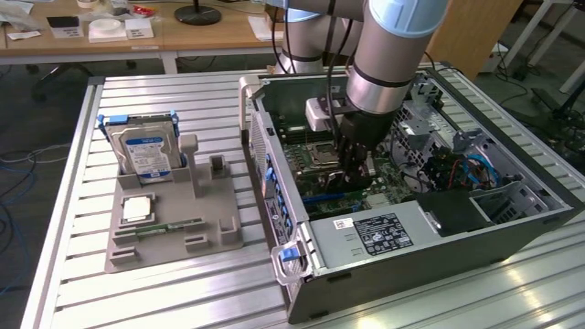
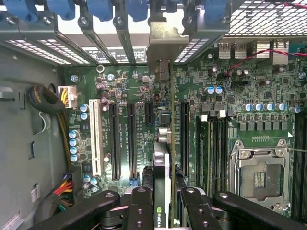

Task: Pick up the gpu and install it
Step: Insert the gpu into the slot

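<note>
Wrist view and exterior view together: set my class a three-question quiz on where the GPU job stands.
1. True or false: the fingers grip the gpu edge-on above the motherboard.
2. What stands upright in the grey holder on the table?
A. hard drive
B. fan
C. keyboard
3. Fill in: the arm reaches down into the open computer ____.

Key:
1. true
2. A, the hard drive
3. case
</note>
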